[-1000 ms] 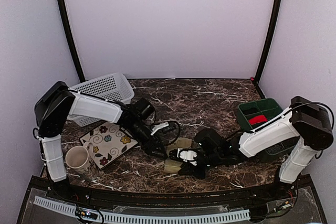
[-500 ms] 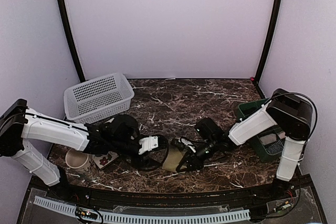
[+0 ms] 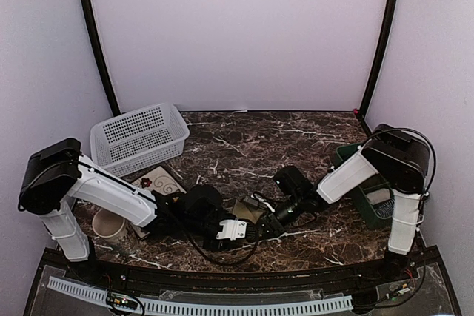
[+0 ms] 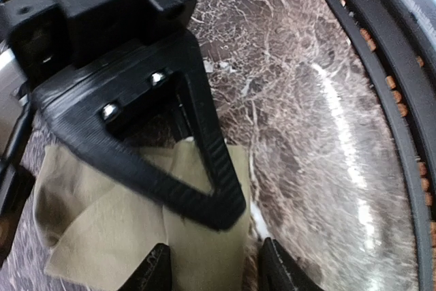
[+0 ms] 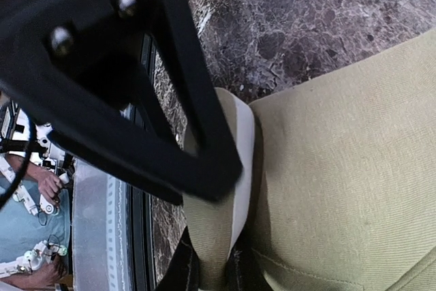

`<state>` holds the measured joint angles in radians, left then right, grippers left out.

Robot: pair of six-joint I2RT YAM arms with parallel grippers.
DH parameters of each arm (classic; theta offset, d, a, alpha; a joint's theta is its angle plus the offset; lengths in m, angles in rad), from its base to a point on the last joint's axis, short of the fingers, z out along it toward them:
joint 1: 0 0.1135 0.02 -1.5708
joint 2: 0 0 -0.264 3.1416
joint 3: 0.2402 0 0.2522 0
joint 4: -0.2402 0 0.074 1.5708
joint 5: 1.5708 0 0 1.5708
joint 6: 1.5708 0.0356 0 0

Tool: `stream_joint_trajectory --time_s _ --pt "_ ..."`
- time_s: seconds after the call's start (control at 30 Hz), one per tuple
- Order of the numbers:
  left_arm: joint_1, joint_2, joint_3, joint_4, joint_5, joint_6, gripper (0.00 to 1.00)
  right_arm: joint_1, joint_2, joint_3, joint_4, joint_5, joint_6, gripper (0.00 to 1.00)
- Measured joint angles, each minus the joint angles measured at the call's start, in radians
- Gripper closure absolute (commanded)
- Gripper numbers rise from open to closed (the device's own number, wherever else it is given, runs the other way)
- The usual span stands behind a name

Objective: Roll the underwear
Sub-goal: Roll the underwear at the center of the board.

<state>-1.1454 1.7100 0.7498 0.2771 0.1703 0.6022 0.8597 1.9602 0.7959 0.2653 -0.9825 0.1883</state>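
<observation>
Two-handed now: left gripper [image 4: 214, 270] has swung in, spread, over the olive-khaki cloth underwear [image 4: 116, 230]; right gripper [image 5: 211, 270] pinches its fold; rolling probably begins.

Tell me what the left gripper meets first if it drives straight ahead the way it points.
Probably the olive underwear, lying just ahead of the left gripper; the right gripper's fingers sit just beyond, though depth is unclear.

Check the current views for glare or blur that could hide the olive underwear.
Top external: evenly lit and sharp, but the arms cover most of the olive underwear. Left wrist: a glare streak runs down the marble table; the cloth is readable. Right wrist: no glare, cloth in focus, upper left very dark.
</observation>
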Motion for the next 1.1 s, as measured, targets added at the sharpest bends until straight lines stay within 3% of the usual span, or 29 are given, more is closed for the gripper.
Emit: stream_joint_trajectory --time_s 0.13,0.3,0.43,0.67,0.83,1.1 --pt "-0.003 0.08 0.037 0.036 -0.019 0.016 0.79 -0.001 0.001 0.005 -0.008 -0.001 0.003 0.88" --pt "-0.003 0.082 0.05 0.015 -0.015 0.007 0.92 -0.006 -0.023 0.002 -0.043 0.023 -0.014 0.69" --pt "0.001 0.089 0.094 -0.061 0.013 -0.031 0.95 -0.013 -0.118 -0.041 -0.06 0.129 -0.034 0.56" --pt "0.036 0.162 0.239 -0.228 0.149 -0.153 0.99 -0.08 -0.375 -0.184 -0.023 0.388 -0.091 0.5" --pt "0.112 0.264 0.393 -0.362 0.341 -0.244 0.97 -0.073 -0.555 -0.288 -0.003 0.52 -0.127 0.45" --pt "0.206 0.396 0.55 -0.549 0.617 -0.279 0.96 0.105 -0.821 -0.425 -0.015 0.726 -0.191 0.46"
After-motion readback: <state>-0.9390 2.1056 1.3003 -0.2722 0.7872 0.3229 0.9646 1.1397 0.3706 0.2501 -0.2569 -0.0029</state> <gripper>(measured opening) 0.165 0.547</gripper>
